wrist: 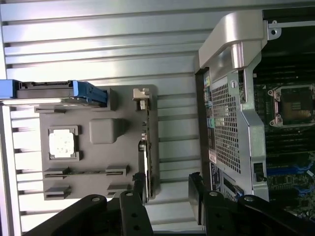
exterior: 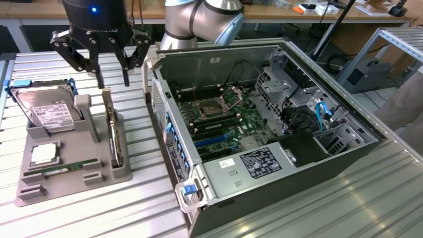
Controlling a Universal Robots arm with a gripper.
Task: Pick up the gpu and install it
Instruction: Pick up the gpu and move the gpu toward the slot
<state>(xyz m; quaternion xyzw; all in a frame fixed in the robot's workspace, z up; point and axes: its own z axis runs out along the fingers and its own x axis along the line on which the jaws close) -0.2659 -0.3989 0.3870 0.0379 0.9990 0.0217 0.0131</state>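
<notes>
Ribbed metal worktop (exterior: 317,208) carries everything. Over it, at eleven o'clock in the exterior view, the claw (exterior: 112,83) hangs partly open and empty. Just below it, toward six o'clock, the gpu (exterior: 114,130) stands on edge in the grey holder (exterior: 66,187), untouched. A hard drive (exterior: 46,111) stands at nine o'clock of the card, and the open computer case (exterior: 198,59) at three o'clock.

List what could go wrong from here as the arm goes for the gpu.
The gpu stands on its thin edge in the grey holder; the open end effector above could, if offset, strike its top edge rather than straddle it. The holder's tall post and the hard drive stand close beside the card, so the end effector might catch them.
</notes>
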